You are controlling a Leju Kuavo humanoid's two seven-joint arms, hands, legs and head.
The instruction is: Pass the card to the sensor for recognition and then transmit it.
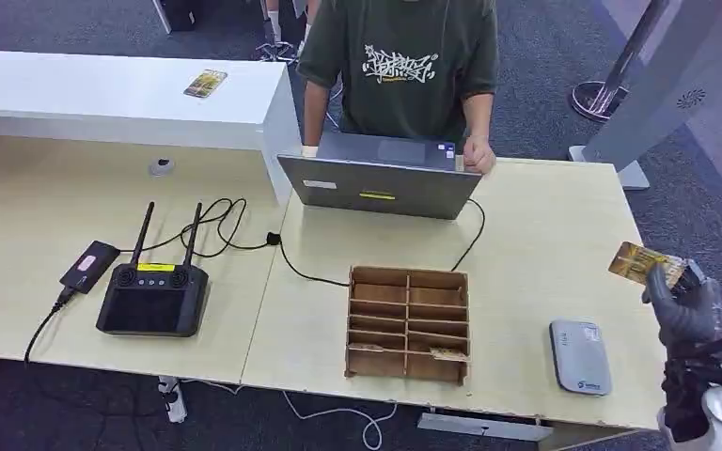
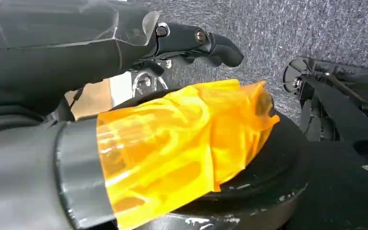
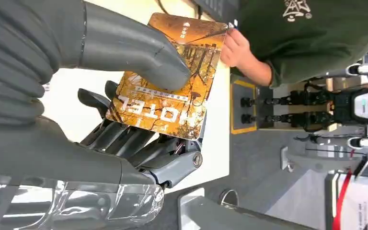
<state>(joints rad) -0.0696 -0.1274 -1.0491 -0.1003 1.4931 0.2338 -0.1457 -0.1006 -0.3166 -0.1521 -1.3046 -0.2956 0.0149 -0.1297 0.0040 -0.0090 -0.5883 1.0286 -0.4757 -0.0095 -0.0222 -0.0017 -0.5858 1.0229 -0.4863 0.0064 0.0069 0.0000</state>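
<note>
1. The wooden table point(image 1: 545, 244) is serving as the landmark; a person point(image 1: 404, 66) in a dark green shirt is standing at its far edge, resting a hand point(image 1: 478, 155) beside one grey laptop point(image 1: 381, 178).
2. One wooden divided box point(image 1: 408, 324) is sitting near the table's front edge, with a card point(image 1: 448, 354) lying in each front compartment.
3. One black controller point(image 1: 153, 296) with two antennas is resting toward the table's left end, one black power adapter just beside it.
4. One grey sensor point(image 1: 580, 356) is lying near the table's front right corner.
5. The right hand point(image 1: 682, 305) is hovering off the table's right edge, pinching the orange card point(image 1: 641, 264), which is sticking up above the fingers, well apart from the sensor.
6. The right wrist view is showing the thumb point(image 3: 139, 52) pressing on the card's printed face point(image 3: 172, 86) reading "HOTEL", fingers point(image 3: 124, 139) behind it.
7. The left hand point(image 2: 191, 45) is hanging over grey carpet, spread open.
</note>
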